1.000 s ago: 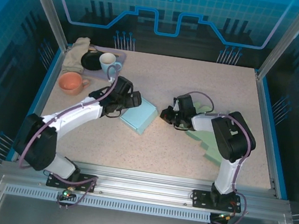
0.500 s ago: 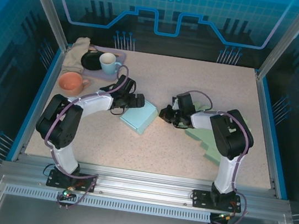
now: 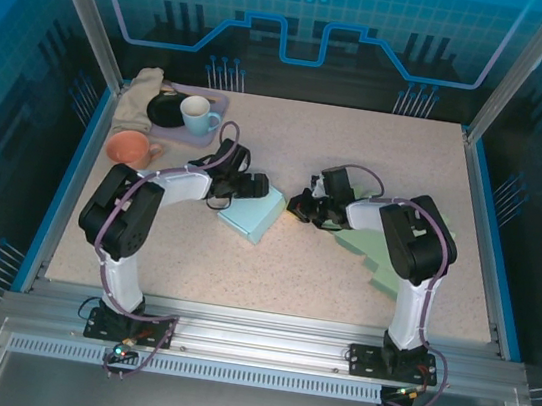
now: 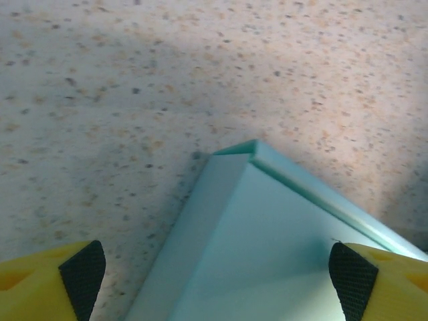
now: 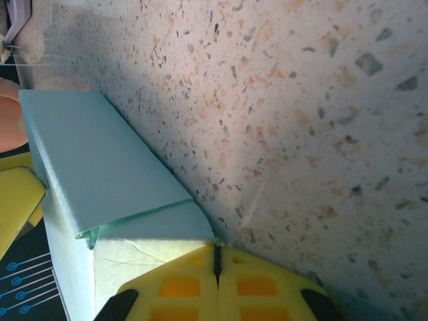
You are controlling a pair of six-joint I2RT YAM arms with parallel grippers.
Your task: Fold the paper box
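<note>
At the far left corner of the desk [image 3: 358,155], a purple tray [image 3: 219,101] carries a light blue mug [image 3: 199,112] and a black dish [image 3: 167,111]. An orange cup [image 3: 128,150] stands near it. The pale teal paper box [image 3: 252,215] lies mid-desk, with its rim folded at one corner. My left claw [image 4: 217,274] stands wide apart around this corner. My right claw [image 5: 217,257] is pressed together just beside the box.

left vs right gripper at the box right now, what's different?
Jaws: the left gripper stands wide open, while the right gripper is shut with its fingertips together.
Placement: the left gripper straddles a corner of the light blue paper box from its left side, while the right gripper sits just off the box's right side.
Shared: both have yellow fingers and are low at the box, and neither is clamping it.
</note>
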